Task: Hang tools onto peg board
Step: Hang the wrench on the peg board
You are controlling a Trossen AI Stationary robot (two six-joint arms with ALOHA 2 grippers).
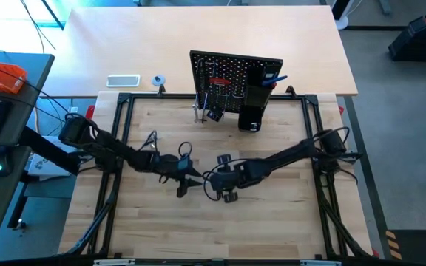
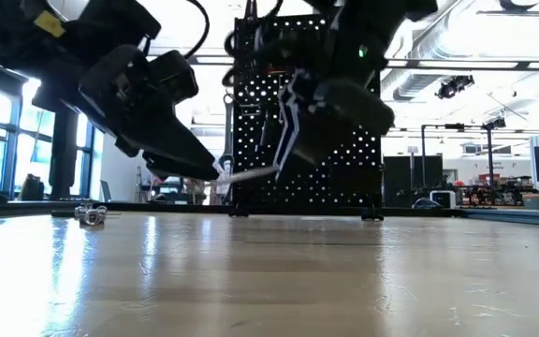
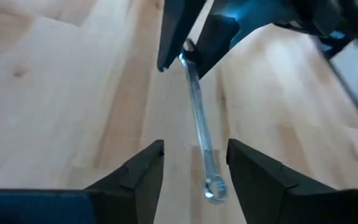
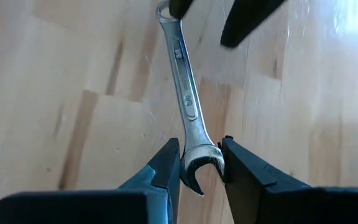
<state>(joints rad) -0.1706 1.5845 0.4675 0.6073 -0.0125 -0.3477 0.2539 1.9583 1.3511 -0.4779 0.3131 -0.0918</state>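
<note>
— Table point(image 1: 272, 222): what is it like, and what lies beyond it?

— Pale wood planks inside a dark metal frame point(image 1: 117, 155). From the low view the room behind has big windows, ceiling pipes and shelves of gear. At the table's far edge stands the peg board point(image 1: 224, 70), an upright black panel full of holes, with a few tools hanging on its hooks and a tall black box holder point(image 1: 251, 103) on it.

— Where is the wrench relative to that board?

— The wrench point(image 4: 185, 93) hangs in the air well in front of the peg board, out over the middle of the table, stretched between the two grippers. It does not touch the wood.

— Who has it?

— The right gripper point(image 4: 199, 163) is clamped on it: both fingers press against the neck just above the forked end, which pokes out past the fingertips. The ring end points toward the left gripper point(image 3: 194, 163).

— And that one?

— Its fingers stand apart. In its wrist view the ring end sits in the gap between them, closer to one finger, and I can't tell if it brushes that finger. It has no hold on the wrench.

— How are the arms placed?

— Both reach in from the table's sides, meeting in front of the peg board, the left gripper a little farther from it than the right.
</note>
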